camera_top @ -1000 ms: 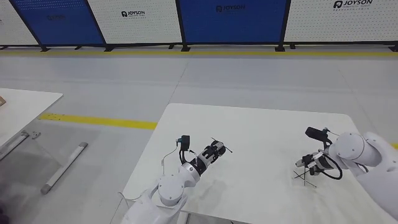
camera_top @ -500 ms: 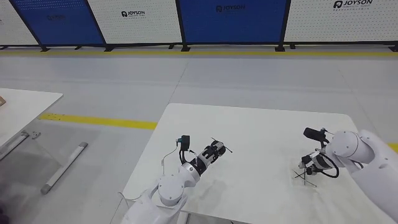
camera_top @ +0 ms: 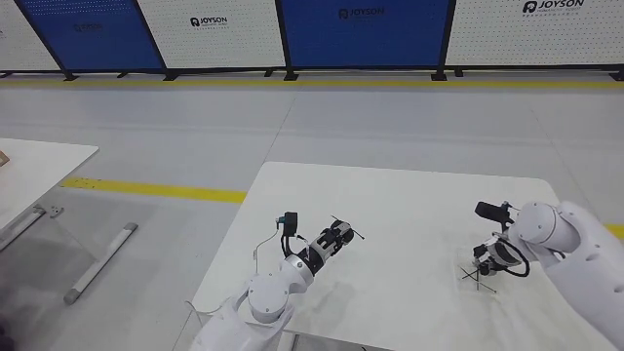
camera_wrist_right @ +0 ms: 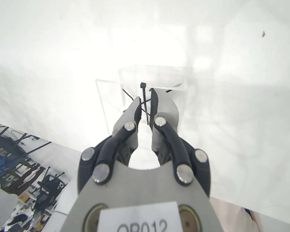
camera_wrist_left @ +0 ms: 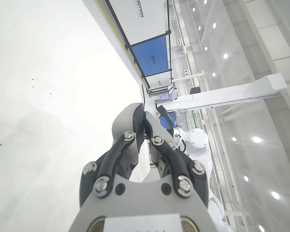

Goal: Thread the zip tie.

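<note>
The right arm has edged leftward, and its parted pincer (camera_wrist_right: 145, 98) straddles the zip tie (camera_wrist_right: 143, 91) in the clear box (camera_wrist_right: 102, 102) at the top view's lower right, strap lengthwise between the fingers, head past the tips; the clenched left pincer (camera_top: 338, 235) sits well apart.

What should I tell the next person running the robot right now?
Left gripper: shut, a thin black zip tie apparently pinched at its tips, above the table.
Right gripper: open, straddling an upright tie in the clear box of ties.
Done: one tie apparently picked up.
Left: grip the upright tie; nothing looks threaded yet.
</note>
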